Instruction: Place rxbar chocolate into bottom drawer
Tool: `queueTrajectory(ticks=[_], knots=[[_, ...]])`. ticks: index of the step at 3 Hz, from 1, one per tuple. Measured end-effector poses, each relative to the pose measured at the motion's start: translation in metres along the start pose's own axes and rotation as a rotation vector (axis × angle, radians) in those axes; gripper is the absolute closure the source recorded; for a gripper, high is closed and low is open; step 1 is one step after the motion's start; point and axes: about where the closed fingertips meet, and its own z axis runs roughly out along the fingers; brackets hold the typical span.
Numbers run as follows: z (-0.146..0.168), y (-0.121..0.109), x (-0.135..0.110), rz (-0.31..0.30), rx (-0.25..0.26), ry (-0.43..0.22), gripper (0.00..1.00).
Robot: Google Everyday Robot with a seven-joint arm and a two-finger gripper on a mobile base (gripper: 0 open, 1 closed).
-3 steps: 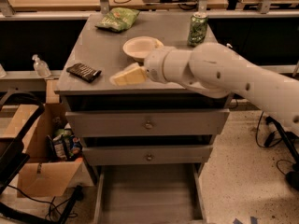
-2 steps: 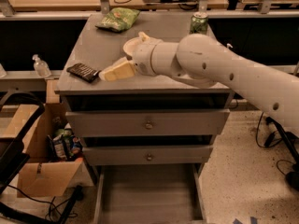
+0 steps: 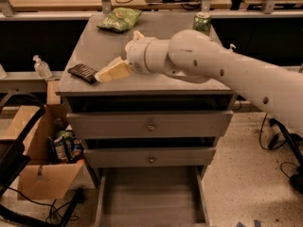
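1. The rxbar chocolate (image 3: 83, 73) was a small flat bar in a dark brown-black wrapper with faint pale markings, lying flat and slightly askew.
2. It sat on the grey cabinet top (image 3: 94, 51), close to the front edge and near the corner, directly ahead of the gripper's tip.
3. The gripper (image 3: 112, 71), a cream-coloured wedge, was low over the top and pointed at the bar. Its tip lined up with the bar's near end; whether they touched could not be told.
4. The gripper was wide open. It held nothing that showed.
5. The white arm (image 3: 222, 70) ran back from the gripper across the cabinet top and out over its far side edge.
6. Beyond the gripper, towards the back edge, lay a green chip bag (image 3: 120, 19). A green can (image 3: 202, 21) stood behind the arm at the back corner. Both were well apart from the bar.
7. Below the gripper, two knobbed grey drawers (image 3: 150, 125) sat one above the other.
8. The bottom drawer (image 3: 150, 193) was pulled out under them, showing a bare planked floor between side walls.
9. Past the bar, off the cabinet's side, a clear bottle (image 3: 41, 66) stood on a ledge. Lower down was an open cardboard box (image 3: 42, 174) of clutter.
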Motion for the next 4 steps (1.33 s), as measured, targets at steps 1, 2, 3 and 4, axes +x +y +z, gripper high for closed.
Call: queueTrajectory(ticks=[1,2,3,4], knots=[[0.031,0.009,0.004,-0.046,-0.029,0.044,0.00],[0.058,0.021,0.007,-0.075,-0.072,0.068,0.00],[0.077,0.030,0.010,-0.068,-0.115,0.073,0.00],[0.097,0.037,0.015,-0.014,-0.181,0.079,0.00]])
